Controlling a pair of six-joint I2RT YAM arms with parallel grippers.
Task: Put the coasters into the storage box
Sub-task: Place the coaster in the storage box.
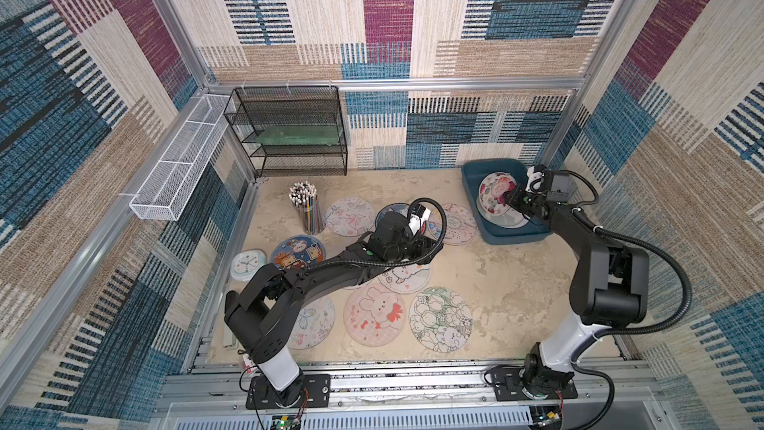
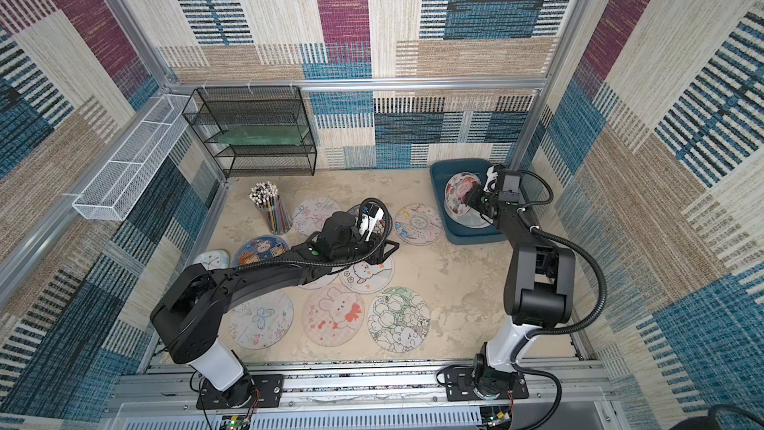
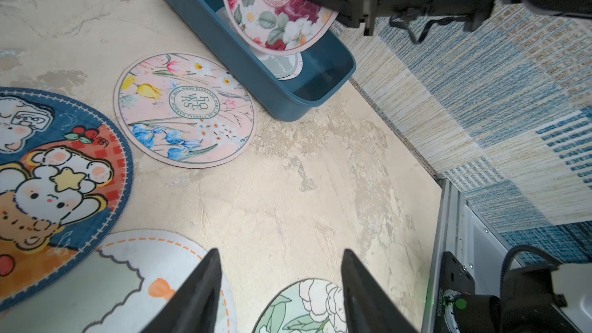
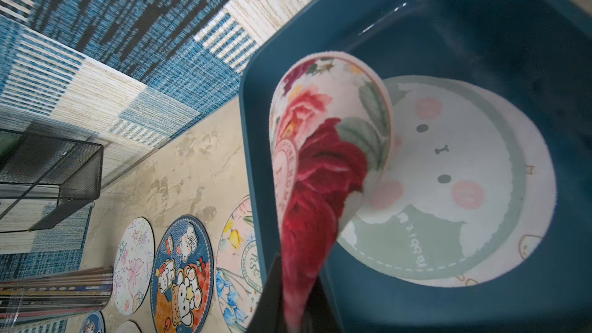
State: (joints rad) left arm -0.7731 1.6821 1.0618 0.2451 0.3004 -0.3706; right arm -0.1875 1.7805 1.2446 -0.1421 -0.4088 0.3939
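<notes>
Two sets of jaws: the right gripper pinches a floral coaster over the storage box at right of a top view; the left gripper, jaws spread, hovers mid-frame above coasters on the worktop.

Right gripper pinches a floral coaster above the storage box

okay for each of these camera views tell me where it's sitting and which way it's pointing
Top views: high over the front, looking down at both arms and the table.
Left wrist: on the left arm, facing the storage box; open left gripper shows.
Right wrist: on the right arm, looking into the box; right gripper pinches the rose coaster.
Shared: both wrist views show that coaster.
</notes>
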